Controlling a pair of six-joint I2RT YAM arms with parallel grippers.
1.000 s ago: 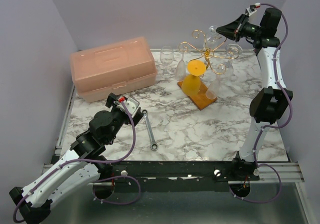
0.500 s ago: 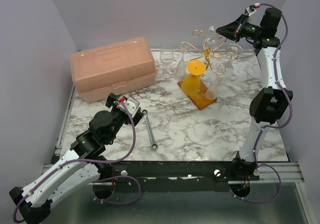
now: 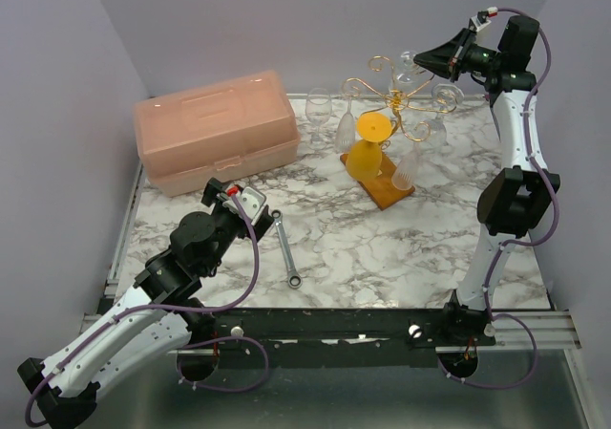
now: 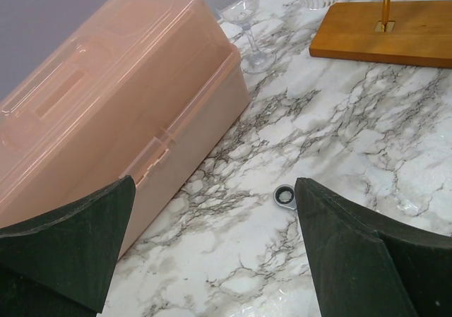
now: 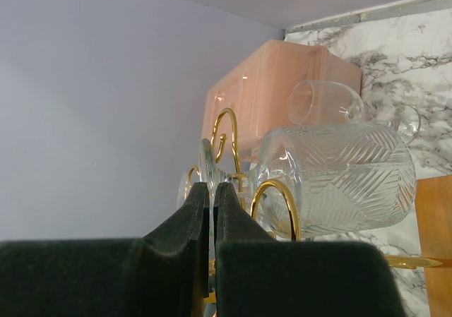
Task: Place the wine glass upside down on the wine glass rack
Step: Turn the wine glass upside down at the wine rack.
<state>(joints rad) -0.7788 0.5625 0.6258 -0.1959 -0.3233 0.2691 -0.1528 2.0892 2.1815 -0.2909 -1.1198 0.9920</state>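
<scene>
The wine glass rack (image 3: 393, 93) is gold wire on an orange-brown base (image 3: 384, 193) at the table's back. My right gripper (image 3: 427, 61) is raised at the rack's top, shut on the thin foot (image 5: 207, 169) of a clear cut-glass wine glass (image 5: 339, 183), whose bowl lies beside a gold scroll (image 5: 277, 200). In the overhead view this glass (image 3: 408, 66) shows only faintly among the rack's upper curls. My left gripper (image 3: 234, 195) hovers high over the marble with nothing between its wide-open fingers (image 4: 353, 253).
A yellow glass (image 3: 367, 154) and clear glasses (image 3: 408, 166) hang inverted on the rack. One clear glass (image 3: 318, 109) stands upright beside a pink plastic box (image 3: 215, 133). A wrench (image 3: 285, 247) lies on the marble table (image 3: 382, 257) near my left gripper.
The rack's top and its hanging glasses have shifted very slightly. Both arms stay where they were.
</scene>
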